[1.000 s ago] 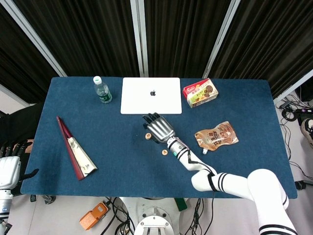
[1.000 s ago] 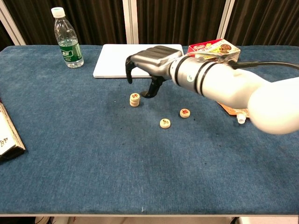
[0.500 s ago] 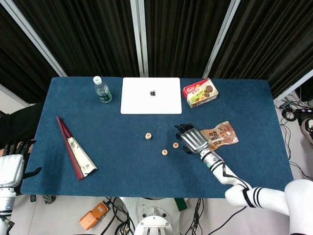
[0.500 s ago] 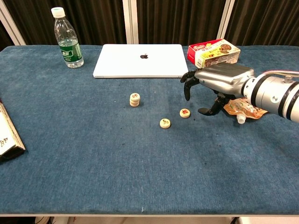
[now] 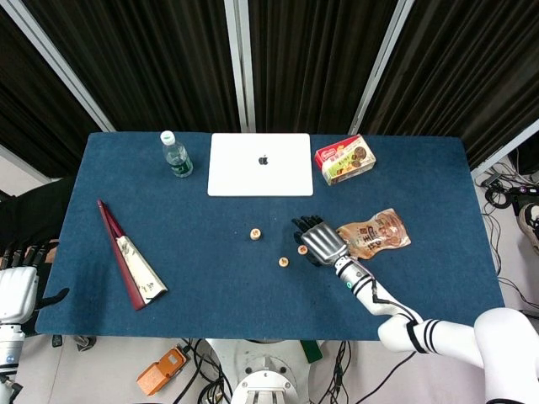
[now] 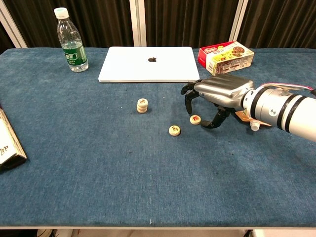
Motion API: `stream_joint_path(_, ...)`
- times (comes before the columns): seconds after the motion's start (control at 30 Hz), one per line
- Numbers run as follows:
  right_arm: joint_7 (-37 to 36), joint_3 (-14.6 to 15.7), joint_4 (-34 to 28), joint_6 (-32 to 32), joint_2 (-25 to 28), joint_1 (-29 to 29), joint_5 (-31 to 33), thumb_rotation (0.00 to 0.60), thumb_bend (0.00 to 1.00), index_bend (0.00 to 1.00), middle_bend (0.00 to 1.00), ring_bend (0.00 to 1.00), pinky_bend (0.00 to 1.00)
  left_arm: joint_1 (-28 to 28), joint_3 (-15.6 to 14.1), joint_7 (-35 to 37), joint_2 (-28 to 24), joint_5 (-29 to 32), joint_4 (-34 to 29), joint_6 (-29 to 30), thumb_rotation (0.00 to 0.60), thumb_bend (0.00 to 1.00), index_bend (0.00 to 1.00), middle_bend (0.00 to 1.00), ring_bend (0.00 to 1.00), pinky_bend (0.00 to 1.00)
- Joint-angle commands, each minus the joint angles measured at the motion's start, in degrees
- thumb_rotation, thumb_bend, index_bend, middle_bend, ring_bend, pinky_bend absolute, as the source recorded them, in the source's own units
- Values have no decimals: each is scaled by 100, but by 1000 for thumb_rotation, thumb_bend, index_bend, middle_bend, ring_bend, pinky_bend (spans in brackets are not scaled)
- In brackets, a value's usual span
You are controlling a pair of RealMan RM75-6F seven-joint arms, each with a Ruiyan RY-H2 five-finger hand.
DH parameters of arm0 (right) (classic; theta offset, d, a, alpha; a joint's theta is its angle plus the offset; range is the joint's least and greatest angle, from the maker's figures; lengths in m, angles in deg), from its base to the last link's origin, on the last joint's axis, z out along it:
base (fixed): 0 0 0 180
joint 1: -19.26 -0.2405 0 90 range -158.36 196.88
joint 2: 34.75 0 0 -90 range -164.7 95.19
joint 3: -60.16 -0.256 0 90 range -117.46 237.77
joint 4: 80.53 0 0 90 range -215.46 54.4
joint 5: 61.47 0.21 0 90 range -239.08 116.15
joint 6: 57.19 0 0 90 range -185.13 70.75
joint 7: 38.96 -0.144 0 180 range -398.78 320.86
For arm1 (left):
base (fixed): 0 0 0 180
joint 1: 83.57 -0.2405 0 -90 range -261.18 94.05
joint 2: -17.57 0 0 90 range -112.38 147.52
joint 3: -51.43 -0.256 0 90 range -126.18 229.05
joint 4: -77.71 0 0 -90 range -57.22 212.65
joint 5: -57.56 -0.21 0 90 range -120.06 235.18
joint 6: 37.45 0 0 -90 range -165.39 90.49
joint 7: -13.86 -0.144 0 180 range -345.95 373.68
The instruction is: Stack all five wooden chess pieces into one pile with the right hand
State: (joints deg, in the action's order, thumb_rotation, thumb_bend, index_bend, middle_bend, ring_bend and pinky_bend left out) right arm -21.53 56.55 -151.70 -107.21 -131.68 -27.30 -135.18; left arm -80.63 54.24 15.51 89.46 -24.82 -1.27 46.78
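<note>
Your right robot hand [image 6: 217,96] has swung away from the stack [image 6: 142,105] and now arches over the farther loose chess piece [image 6: 195,119], fingers spread and grasping nothing yet. The stack stands mid-table [image 6: 74,158], unchanged, with the second loose piece [image 6: 174,130] just left of your target. Two pieces remain to add, so close on this one next.

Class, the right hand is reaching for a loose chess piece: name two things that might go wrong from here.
1. The right hand arches over the red-marked piece; its fingers may nudge the flat disc away instead of pinching it.
2. The pile is narrow, so adding a piece off-centre might topple it. Another loose piece lies close by and might get bumped.
</note>
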Motion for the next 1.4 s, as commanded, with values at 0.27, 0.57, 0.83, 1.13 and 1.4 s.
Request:
stream_joint_path(0.27,69,-79,78,97,-73,-15,21,600,473,553,221,203,247,-16,-6,35,11,13,42,-1,600,4,185,136,90,17)
stream_joint_path(0.57,20,-602,-198,139,5,-314,87,600,473,575,229,209,250,6,7,31,6,-14,30,4,600,4,185,136,90,17)
stream_joint_path(0.83,583,-1140,-44,711,-304,-1027,741,600,473,567,229,209,250,12,5,1,-8,6,2,-24,600,4,185,136,90,17)
stream_joint_path(1.13,1037,-1163,340,998,-659,-1447,1304,600,473,550,229,209,250,3,-2,30,7,56,49,-74,600,4,185,136,90,17)
stream_joint_path(1.4,1119,-1121,454,1001,-740,-1581,1498,600,473,538,229,209,250,-4,-6,57,19,69,87,-88,600,4,185,136,90,17)
